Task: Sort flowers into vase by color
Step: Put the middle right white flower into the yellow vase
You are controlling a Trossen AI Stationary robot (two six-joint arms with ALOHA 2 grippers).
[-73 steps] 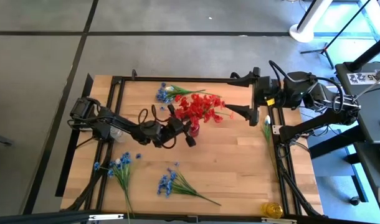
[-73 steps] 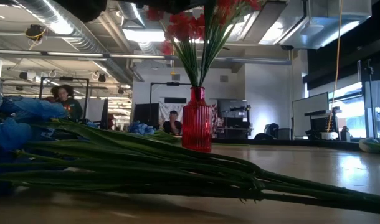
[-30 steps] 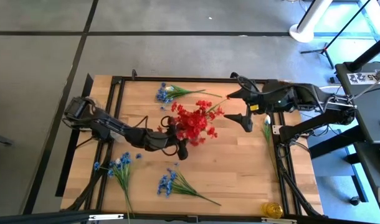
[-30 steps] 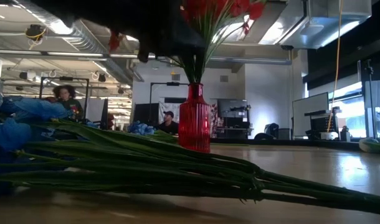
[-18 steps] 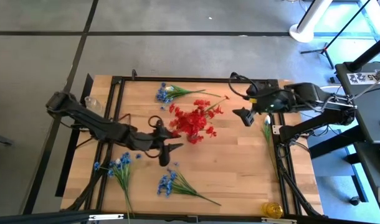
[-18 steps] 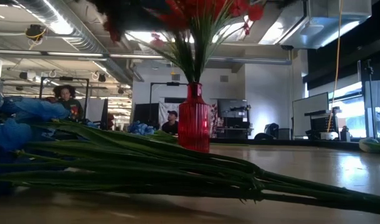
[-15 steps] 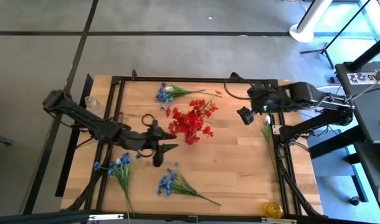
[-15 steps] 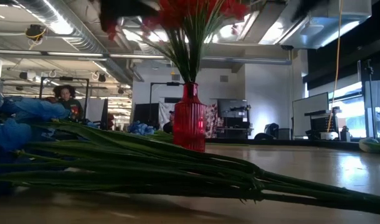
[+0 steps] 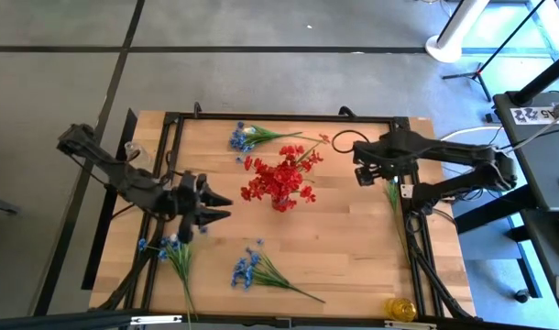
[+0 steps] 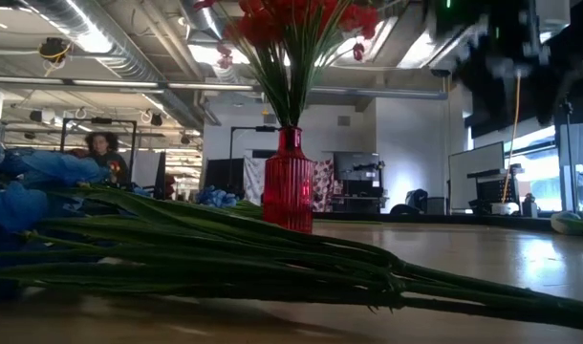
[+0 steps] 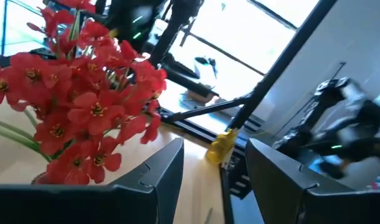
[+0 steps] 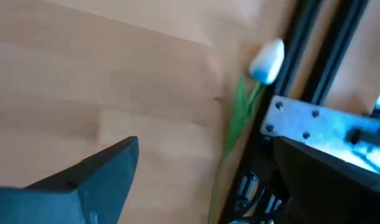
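While your red flowers (image 9: 279, 175) stood bunched upright in the ribbed red vase (image 10: 288, 192) mid-table | blue sprigs (image 9: 251, 270) lay flat at the near and far edges | left gripper (image 9: 209, 203) sat part open, empty, beside the vase | right gripper (image 9: 364, 174) gaped over a white bloom (image 12: 267, 61).

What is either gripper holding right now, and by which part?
Nothing. The left gripper is open and empty, clear of the red flowers in the vase. The right gripper is open over a white tulip.
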